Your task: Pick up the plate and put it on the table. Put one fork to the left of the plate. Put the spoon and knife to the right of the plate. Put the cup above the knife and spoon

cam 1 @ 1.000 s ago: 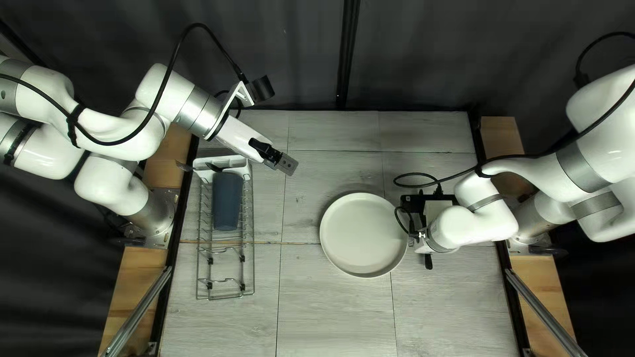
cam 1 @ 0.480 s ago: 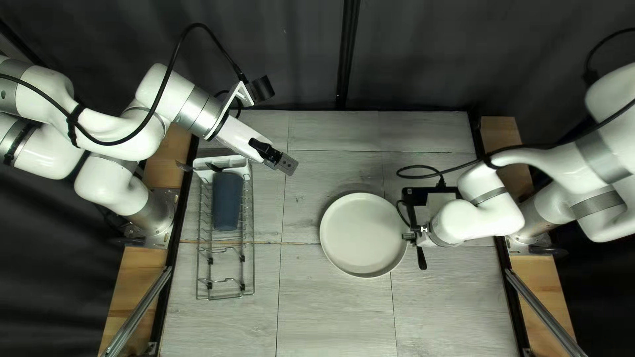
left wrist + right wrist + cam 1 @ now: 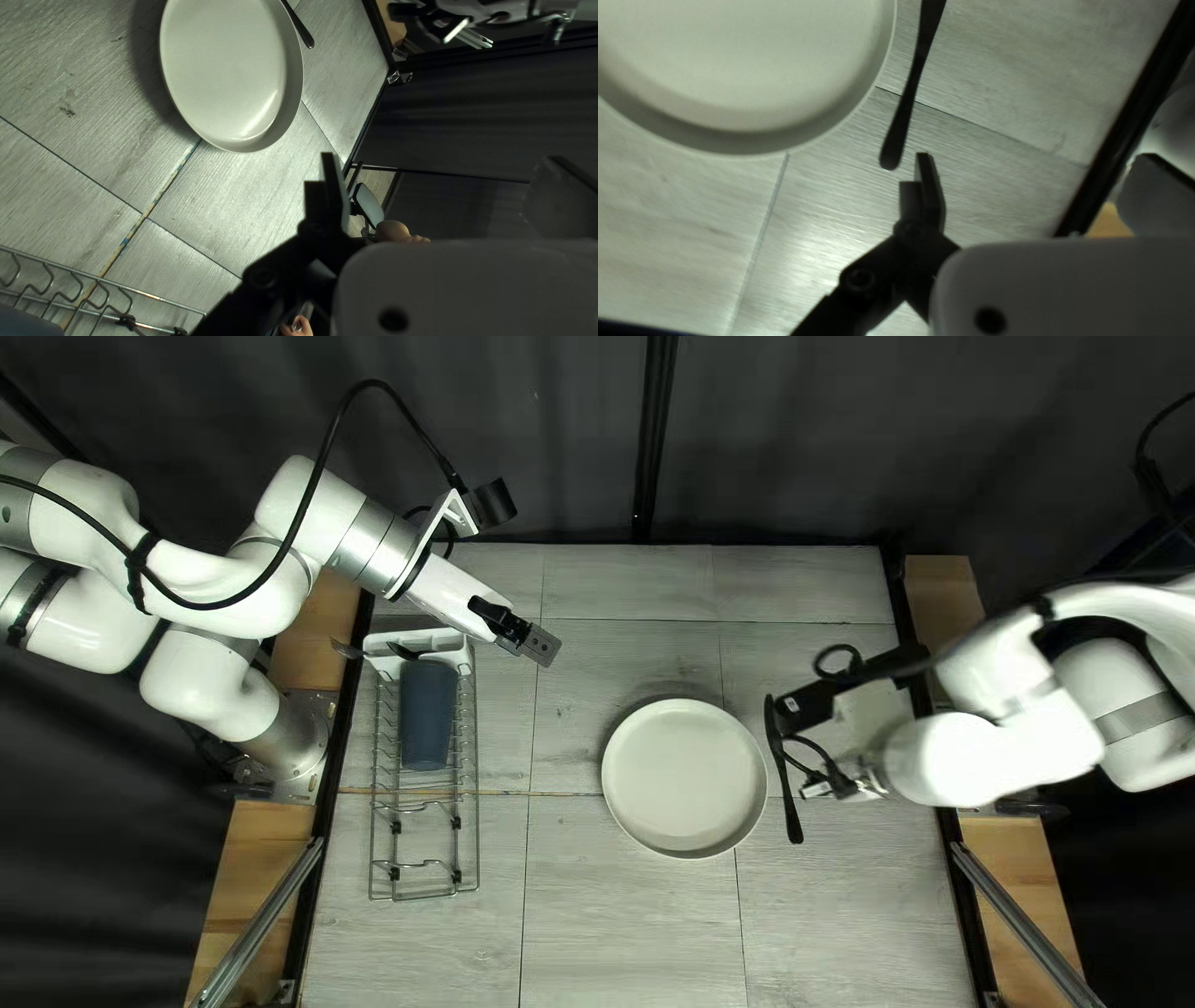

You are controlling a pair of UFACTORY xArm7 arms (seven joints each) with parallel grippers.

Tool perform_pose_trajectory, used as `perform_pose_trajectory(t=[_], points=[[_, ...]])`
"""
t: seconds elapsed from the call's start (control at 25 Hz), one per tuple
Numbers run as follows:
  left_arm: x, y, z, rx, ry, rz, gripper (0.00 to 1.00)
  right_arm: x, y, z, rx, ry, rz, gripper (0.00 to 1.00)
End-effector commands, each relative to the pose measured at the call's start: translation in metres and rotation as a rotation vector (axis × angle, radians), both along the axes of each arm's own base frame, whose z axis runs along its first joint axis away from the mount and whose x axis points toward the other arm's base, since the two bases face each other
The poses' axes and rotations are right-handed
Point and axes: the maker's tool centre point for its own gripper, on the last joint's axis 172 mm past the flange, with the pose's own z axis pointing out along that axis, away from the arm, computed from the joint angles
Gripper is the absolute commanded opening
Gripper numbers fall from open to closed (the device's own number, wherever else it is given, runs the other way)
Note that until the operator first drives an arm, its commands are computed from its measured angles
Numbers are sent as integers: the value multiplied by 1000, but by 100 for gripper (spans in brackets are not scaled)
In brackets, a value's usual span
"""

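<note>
- The left tool (image 3: 530, 642) is held where it was a second ago, over bare desk to the right of the rack's far end. Its fingers are spread and nothing is carried.
- The cup (image 3: 428, 712) is left lying in the rack, along the left edge of the desk (image 3: 635, 924).
- Bare desk is kept between the rack and the plate (image 3: 684, 775), which is judged room enough for the fork.
- The plate is set flat near the middle, unmoved.
- A dark utensil (image 3: 790, 817) is now uncovered just right of the plate's rim, a knife by its shape. One right-hand piece is thus judged placed, while the fork, the second piece and the cup remain.
- The right tool (image 3: 814, 788) has been drawn back rightward, spread and empty.
- Only a narrow strip is left between the utensil and the desk's right edge, partly overhung by the right arm. Beyond the utensil, bare desk is left for the cup.
</note>
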Motion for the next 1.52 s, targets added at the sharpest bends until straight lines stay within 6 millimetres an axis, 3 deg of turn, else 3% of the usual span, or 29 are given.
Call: perform_pose_trajectory(t=[0.04,0.2,0.48,0.64,0.88,1.04,1.12,1.36,1.52], points=[[0,0,0,0,0,0,100,0,0,0,0,0,1,100],[0,0,0,0,0,0,100,-1,-12,8,27,69,223,100],[0,0,0,0,0,0,100,-19,-67,81,59,115,579,100],[0,0,0,0,0,0,100,-38,-80,126,20,96,741,100],[0,0,0,0,0,0,100,-38,-80,126,20,96,741,100],[-8,16,35,171,39,-113,100,-38,-80,126,20,96,741,100],[-9,22,36,228,109,-177,100,-38,-80,126,20,96,741,100],[-50,35,45,425,306,-264,100,-38,-80,126,20,96,741,100],[-51,36,46,435,304,-251,100,-38,-80,126,20,96,741,100]])
